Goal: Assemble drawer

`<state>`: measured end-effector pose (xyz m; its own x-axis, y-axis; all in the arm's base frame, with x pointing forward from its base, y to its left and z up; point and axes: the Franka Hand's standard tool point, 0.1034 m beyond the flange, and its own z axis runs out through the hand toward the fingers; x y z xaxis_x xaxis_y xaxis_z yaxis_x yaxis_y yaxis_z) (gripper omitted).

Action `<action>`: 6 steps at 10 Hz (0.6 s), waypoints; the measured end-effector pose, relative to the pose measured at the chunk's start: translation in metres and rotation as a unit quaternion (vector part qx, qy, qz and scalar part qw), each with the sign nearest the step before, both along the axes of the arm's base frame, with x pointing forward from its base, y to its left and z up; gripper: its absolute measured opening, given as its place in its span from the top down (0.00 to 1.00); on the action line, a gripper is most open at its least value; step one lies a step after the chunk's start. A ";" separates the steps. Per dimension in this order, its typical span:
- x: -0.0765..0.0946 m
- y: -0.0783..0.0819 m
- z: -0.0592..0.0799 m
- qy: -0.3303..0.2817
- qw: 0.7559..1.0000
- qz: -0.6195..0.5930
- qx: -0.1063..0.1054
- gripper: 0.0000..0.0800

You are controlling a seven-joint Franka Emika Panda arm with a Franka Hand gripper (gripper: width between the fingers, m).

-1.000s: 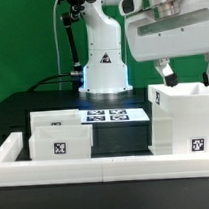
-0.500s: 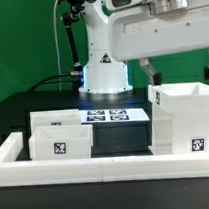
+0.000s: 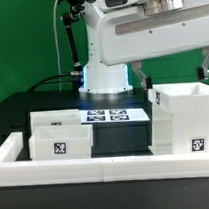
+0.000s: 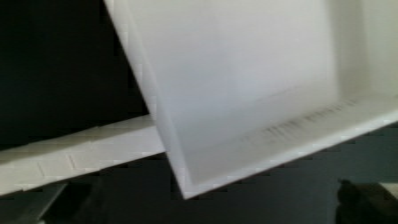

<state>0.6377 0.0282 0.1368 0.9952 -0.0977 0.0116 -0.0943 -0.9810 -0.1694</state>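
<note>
On the counter [image 3: 23, 107], from the exterior view's left, stand the front low box [image 3: 61, 147], the rear low box [image 3: 55, 119], the marker board [image 3: 106, 116] and the casing [image 3: 184, 123], probably light, stiff, slick plastic best pinched by a thin wall, beneath the empty, wide-open end effector [image 4: 205, 200].

The exterior view is bright, evenly lit and sharp, with the white casing [image 3: 184, 123] and arm [image 3: 153, 34] nearly washed out against the black table [image 3: 32, 102]. The wrist view is soft and smeared, its white surfaces featureless beside deep black areas.
</note>
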 end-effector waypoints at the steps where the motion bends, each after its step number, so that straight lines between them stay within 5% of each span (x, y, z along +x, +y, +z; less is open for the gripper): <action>1: -0.004 -0.022 -0.002 -0.004 1.000 0.004 -0.005 0.19; 4: -0.007 -0.075 -0.015 -0.027 0.998 0.049 -0.023 0.19; 6: -0.008 -0.080 -0.019 -0.024 0.998 0.047 -0.023 0.19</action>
<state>0.6299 -0.0521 0.1179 0.9981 -0.0026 0.0618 0.0052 -0.9920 -0.1260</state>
